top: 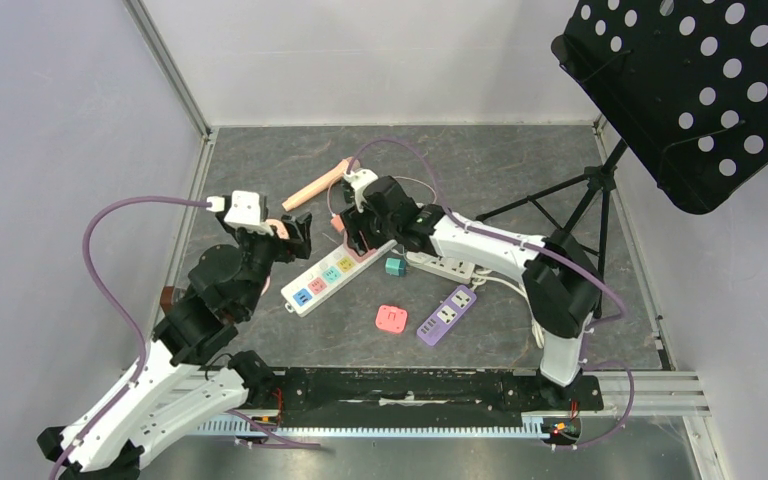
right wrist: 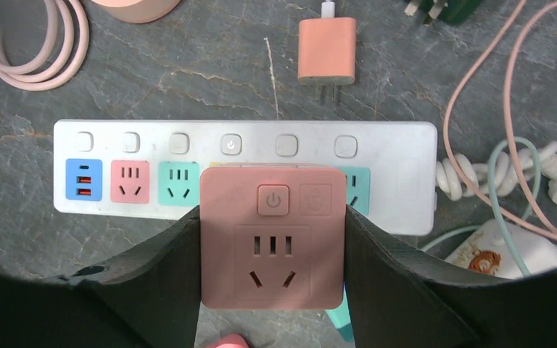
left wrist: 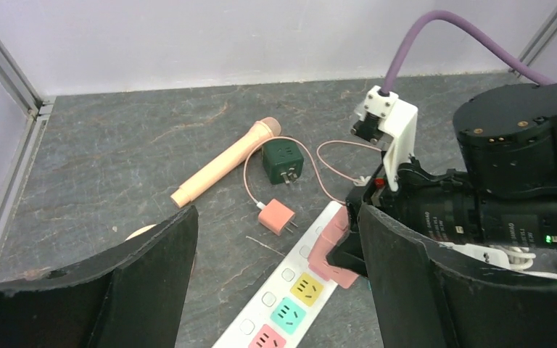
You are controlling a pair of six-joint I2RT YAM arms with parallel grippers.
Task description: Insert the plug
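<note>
My right gripper (right wrist: 272,254) is shut on a pink square adapter plug (right wrist: 272,239), one finger on each side. It holds the plug over the middle of a white power strip (right wrist: 399,174) with coloured sockets. In the left wrist view the pink plug (left wrist: 330,250) is at the strip (left wrist: 261,299) just past the yellow socket (left wrist: 307,288). I cannot tell how deep it is seated, if at all. My left gripper (left wrist: 275,225) is open and empty, held high to the left of the strip. In the top view the right gripper (top: 365,235) and left gripper (top: 290,235) flank the strip (top: 325,280).
A small pink charger (right wrist: 326,51), a dark green adapter (left wrist: 283,163) and a peach stick (left wrist: 221,163) lie behind the strip. A teal cube (top: 394,266), another white strip (top: 440,267), a purple strip (top: 447,315) and a pink square (top: 391,319) lie to the right. A black music stand (top: 690,90) stands at the far right.
</note>
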